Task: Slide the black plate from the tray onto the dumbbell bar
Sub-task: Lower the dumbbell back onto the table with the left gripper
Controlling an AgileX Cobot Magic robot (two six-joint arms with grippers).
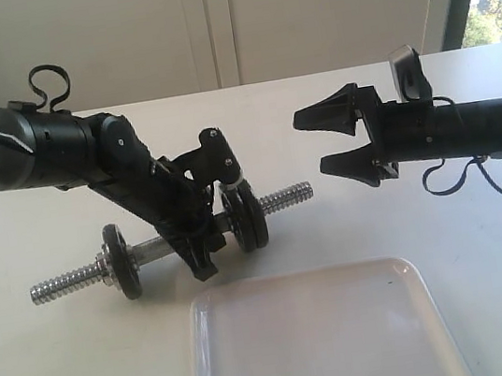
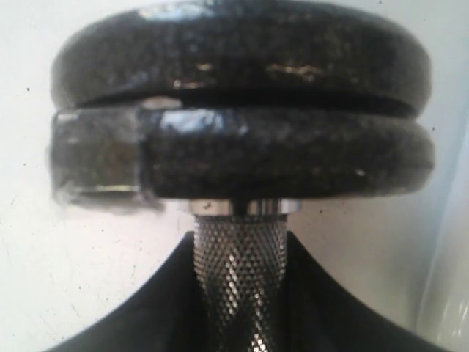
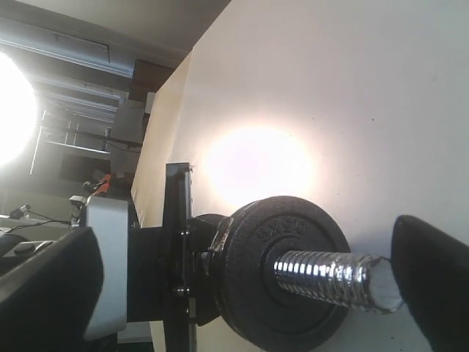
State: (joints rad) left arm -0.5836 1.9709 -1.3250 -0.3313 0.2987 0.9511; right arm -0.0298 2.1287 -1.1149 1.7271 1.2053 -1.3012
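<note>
The tray (image 1: 312,340) is empty and the black plate (image 1: 254,216) sits on the dumbbell bar (image 1: 286,199) near its right end, just beside a second disc (image 1: 234,217) — the sliding looks done to me. My left fingers (image 1: 198,245) clamp the bar's middle; my right fingers (image 1: 329,112) stand wide open, holding nothing, near the threaded tip. A third disc (image 1: 122,261) sits toward the left end — nothing blocks.

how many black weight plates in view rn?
3, all on the dumbbell bar: a lone plate toward its left end, an inner plate and outer plate touching, right of the left gripper. The tray shows none; its near part is cropped.
</note>
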